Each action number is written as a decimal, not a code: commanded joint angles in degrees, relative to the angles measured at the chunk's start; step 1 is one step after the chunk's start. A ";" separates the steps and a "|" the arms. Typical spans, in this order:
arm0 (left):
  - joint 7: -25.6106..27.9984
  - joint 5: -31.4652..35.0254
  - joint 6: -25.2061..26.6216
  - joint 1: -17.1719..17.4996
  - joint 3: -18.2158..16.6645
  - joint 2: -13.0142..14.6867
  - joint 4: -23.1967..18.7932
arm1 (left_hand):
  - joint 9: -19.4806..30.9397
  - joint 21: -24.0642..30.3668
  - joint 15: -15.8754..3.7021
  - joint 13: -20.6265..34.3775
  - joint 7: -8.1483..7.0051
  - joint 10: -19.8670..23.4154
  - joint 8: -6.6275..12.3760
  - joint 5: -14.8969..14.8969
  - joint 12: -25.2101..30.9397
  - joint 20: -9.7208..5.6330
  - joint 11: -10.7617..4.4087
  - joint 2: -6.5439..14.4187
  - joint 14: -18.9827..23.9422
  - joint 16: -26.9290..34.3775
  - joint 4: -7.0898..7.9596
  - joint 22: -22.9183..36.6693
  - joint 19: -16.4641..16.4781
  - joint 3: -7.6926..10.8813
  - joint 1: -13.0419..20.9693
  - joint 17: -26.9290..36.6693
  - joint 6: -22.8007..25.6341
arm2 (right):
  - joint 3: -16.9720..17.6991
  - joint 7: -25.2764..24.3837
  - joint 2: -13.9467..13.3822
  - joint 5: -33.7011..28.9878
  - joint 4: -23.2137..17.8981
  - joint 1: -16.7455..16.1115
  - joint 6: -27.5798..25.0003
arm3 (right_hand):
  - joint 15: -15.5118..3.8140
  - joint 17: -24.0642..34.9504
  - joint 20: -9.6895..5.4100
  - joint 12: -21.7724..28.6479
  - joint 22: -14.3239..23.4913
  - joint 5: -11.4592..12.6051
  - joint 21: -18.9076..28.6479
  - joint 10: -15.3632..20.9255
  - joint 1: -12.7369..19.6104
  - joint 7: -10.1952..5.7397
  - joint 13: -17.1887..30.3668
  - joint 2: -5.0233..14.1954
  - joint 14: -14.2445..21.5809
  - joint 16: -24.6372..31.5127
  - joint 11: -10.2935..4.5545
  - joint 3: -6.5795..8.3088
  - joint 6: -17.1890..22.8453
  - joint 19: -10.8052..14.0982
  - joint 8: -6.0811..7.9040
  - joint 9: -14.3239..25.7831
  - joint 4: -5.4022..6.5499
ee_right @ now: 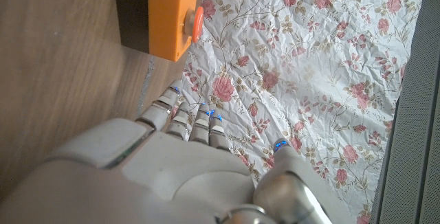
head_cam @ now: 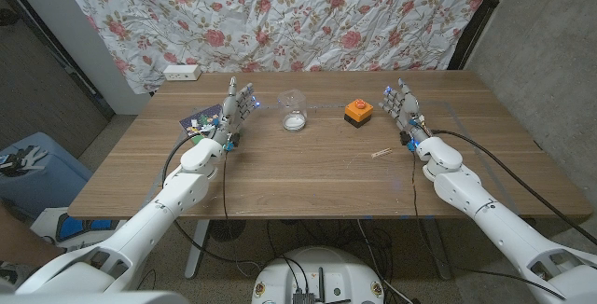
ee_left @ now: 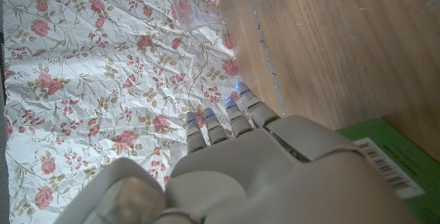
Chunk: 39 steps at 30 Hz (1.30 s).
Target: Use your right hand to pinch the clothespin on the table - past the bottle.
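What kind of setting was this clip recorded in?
Probably a makeshift robot test room, not a home: a floral sheet hangs as a backdrop behind a wooden table, which carries an orange button box and a clear bottle.

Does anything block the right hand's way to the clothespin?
Nothing visible does. The clothespin lies on bare wood nearer the robot than the right hand; the orange button box stands farther back, off that path.
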 commanded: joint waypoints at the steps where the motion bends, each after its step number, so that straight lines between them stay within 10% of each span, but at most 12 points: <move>1: 0.02 0.00 0.03 -0.04 0.03 -0.02 0.00 | 0.24 0.39 -0.42 0.09 -0.47 0.10 0.35 0.22 0.31 -0.01 -0.41 0.46 0.47 0.28 0.31 0.11 0.40 0.00 0.20 0.17 0.02 | 0.96 -2.53 -1.24 -0.38 -3.91 -3.11 -0.11 | -0.53 0.22 -0.24 0.18 0.07 0.11 0.37 0.09 0.55 0.60 0.05 0.59 0.12 0.32 -0.20 0.41 -0.34 0.08 0.12 0.17 -0.31; 18: -0.08 -0.04 0.03 -0.02 0.00 0.04 -0.01 | 0.24 0.37 -0.43 0.09 -0.47 0.12 0.35 0.22 0.33 -0.02 -0.36 0.45 0.47 0.28 0.31 0.11 0.35 -0.01 0.20 0.17 0.01 | 1.07 -7.27 -7.22 -7.68 -10.97 -6.58 -2.40 | -1.16 0.19 -0.74 0.27 0.04 -0.44 0.42 0.19 1.42 0.03 0.01 1.10 0.08 0.37 -0.52 0.95 -0.25 -0.30 0.16 0.15 -1.25; 39: -0.06 -0.11 0.08 0.11 -0.10 0.17 -0.16 | 0.24 0.37 -0.41 0.09 -0.47 0.16 0.35 0.22 0.34 -0.02 -0.37 0.46 0.47 0.28 0.31 0.11 0.35 0.00 0.20 0.17 0.01 | 0.26 -2.81 -12.68 -15.90 -7.88 -6.27 4.39 | -1.50 0.30 -0.94 0.43 0.04 -1.05 0.65 0.61 1.92 -0.80 0.01 1.27 0.57 0.68 -0.90 1.23 0.60 0.04 0.39 0.16 -2.11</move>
